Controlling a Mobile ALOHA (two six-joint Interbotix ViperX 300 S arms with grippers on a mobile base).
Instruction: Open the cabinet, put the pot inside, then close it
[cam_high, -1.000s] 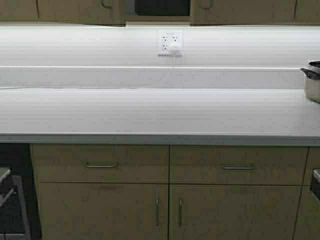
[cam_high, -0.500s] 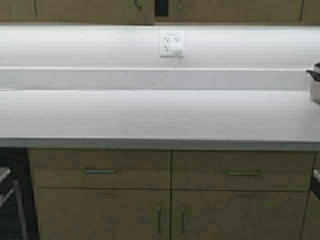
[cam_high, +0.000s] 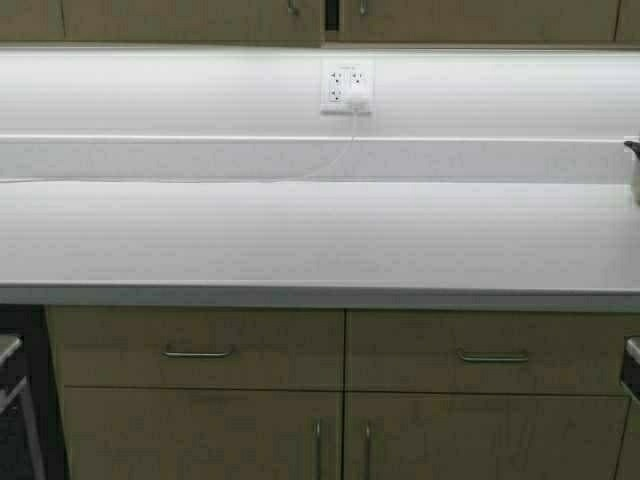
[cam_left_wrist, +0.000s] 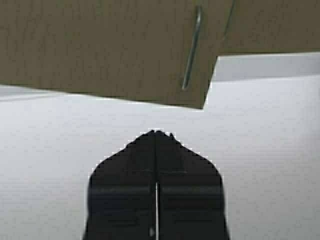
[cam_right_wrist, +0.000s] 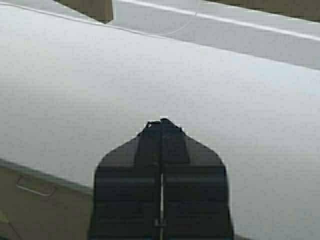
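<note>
Bright, even light from strips under the cabinet (cam_high: 160, 20) — strongest along the back edge of the counter (cam_high: 320, 230), paling the backsplash (cam_high: 150, 95) almost to white. Thin glare lines running the length of the back edge, repeated in the right wrist view. Soft dim below the counter's front edge, drawers (cam_high: 200, 350) in flat shade. Dark at the front left corner. Faint horizontal banding across the counter top, grain throughout. Left gripper (cam_left_wrist: 156, 132) and right gripper (cam_right_wrist: 162, 121) pure black silhouettes, edges jagged — no surface detail. Cabinet door (cam_left_wrist: 100, 45) in the left wrist view soft, slightly blurred; handle (cam_left_wrist: 192, 47) catching a pale sheen.
</note>
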